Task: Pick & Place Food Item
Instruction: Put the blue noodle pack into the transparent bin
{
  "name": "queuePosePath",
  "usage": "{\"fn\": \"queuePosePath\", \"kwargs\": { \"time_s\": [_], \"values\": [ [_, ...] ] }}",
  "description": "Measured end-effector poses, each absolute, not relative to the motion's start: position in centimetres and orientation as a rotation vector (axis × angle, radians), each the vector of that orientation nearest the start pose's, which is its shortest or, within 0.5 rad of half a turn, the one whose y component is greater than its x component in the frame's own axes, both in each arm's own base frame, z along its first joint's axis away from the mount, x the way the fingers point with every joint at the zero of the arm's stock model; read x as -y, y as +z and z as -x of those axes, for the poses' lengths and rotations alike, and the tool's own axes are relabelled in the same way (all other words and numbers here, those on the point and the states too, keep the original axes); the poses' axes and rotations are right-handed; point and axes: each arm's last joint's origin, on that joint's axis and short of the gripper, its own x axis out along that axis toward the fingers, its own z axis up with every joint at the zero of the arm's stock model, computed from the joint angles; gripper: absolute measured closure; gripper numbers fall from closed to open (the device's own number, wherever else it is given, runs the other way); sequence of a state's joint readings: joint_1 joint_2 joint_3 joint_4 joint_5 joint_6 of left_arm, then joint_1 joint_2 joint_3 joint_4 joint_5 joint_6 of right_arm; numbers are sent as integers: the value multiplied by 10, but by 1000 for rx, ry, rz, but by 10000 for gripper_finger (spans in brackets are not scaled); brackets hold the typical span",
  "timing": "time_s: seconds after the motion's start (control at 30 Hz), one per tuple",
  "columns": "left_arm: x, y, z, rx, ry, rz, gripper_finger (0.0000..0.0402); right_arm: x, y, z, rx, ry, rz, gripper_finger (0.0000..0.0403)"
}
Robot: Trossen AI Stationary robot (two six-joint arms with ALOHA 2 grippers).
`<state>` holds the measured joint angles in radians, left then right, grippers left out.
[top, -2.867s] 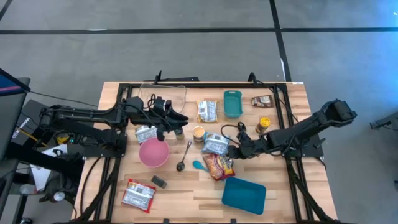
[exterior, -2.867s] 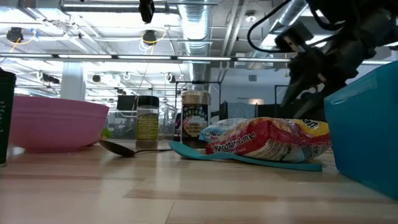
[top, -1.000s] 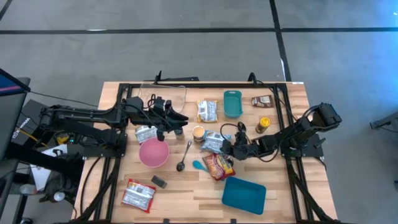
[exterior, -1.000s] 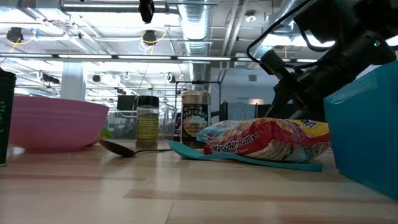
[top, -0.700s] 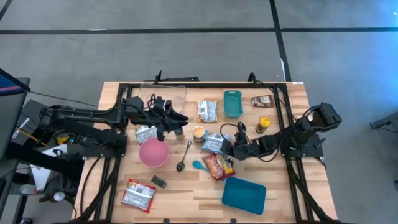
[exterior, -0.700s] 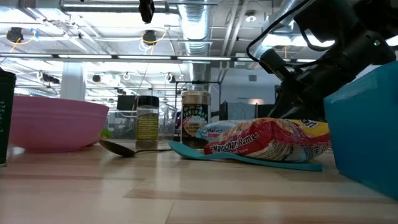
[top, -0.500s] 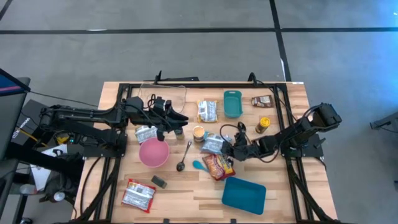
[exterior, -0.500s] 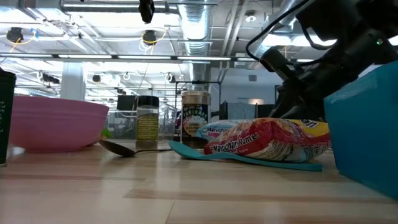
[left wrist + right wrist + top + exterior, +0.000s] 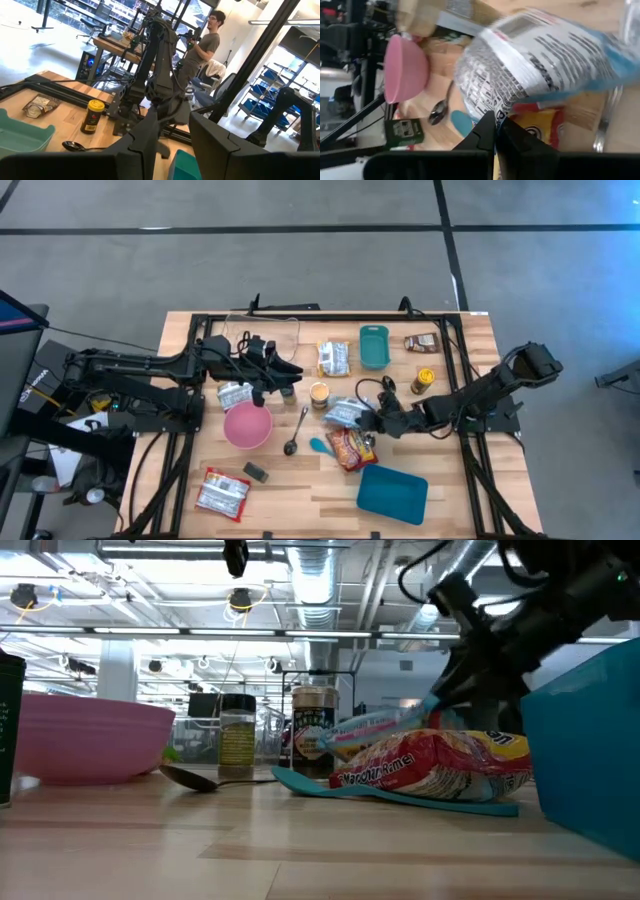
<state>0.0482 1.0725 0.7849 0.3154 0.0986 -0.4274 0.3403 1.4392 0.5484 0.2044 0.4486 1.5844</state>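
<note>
A: Where do we stand; do we have the food yet?

B: We do; our right gripper [image 9: 372, 418] is pinched tight on the edge of the silver-and-blue packet [image 9: 345, 412]; in the low view the packet [image 9: 375, 728] hangs tilted just above the red packet [image 9: 430, 768], so we judge the pick done and the placing still ahead.

A: And the containers, starting nearest the red packet?

B: The blue bin [image 9: 393, 493] just in front of it looks empty; the pink bowl [image 9: 247, 425] farther off to its left shows nothing inside; beyond it, the teal tray [image 9: 374, 346] looks empty too.

A: The other arm?

B: Our left gripper [image 9: 290, 377] waits beside the pink bowl; whether it holds anything we cannot tell.
</note>
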Motion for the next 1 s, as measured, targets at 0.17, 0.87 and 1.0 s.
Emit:
{"fn": "queuePosePath", "kwargs": {
  "time_s": [0.17, 0.87, 1.0],
  "values": [
    [-9, 326, -242, 16, -56, 425, 293, -72, 170, -240, -399, -509, -1182, 403],
    [-9, 335, -242, 107, -76, 414, 293, -54, 254, -191, -182, -253, -1096, 403],
    [-7, 338, -241, 138, -82, 327, 293, -51, 264, -184, -119, -222, -1124, 403]
  ]
}}
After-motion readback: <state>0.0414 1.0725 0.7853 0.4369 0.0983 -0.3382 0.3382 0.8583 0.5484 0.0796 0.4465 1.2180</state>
